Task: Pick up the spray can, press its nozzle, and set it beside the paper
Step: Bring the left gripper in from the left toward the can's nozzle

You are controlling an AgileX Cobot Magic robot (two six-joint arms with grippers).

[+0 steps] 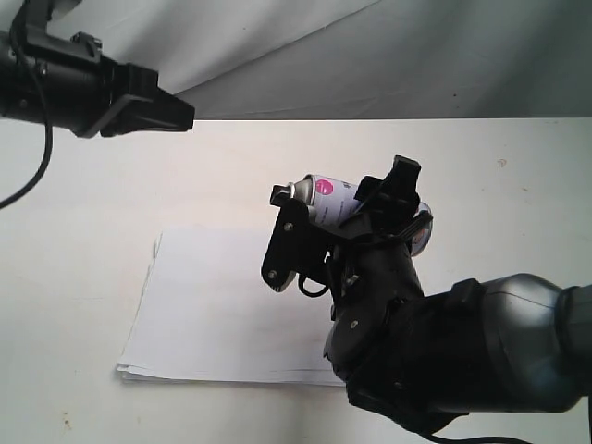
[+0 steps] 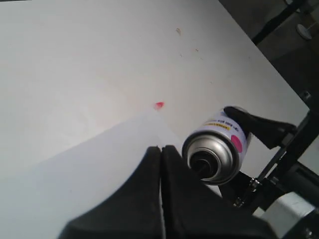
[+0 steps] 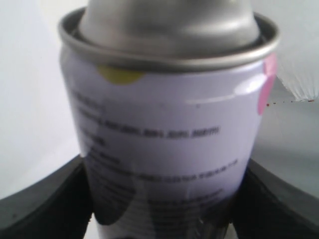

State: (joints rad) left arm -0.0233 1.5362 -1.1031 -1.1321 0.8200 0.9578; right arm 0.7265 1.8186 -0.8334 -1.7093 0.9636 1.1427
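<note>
Spray can (image 1: 326, 194) tilted, off the counter (image 1: 83, 185), over the paper's (image 1: 213, 305) right part; right gripper (image 1: 344, 215) clamps its body; left gripper (image 2: 160, 154) pinched closed, well away from nozzle (image 2: 203, 163). Judged light, rigid, smooth-walled, likely slippery; best gripped on the label band, dome clear.

My exterior camera sits high and close, looking down over the right arm (image 1: 481, 342) at the table (image 1: 74, 277). The left wrist camera looks past the left gripper (image 2: 160, 152) and shares the spray can (image 2: 219, 147) and paper (image 2: 75, 184) with the exterior view. The right wrist camera is so near the can that I can hardly tell which way it faces.
</note>
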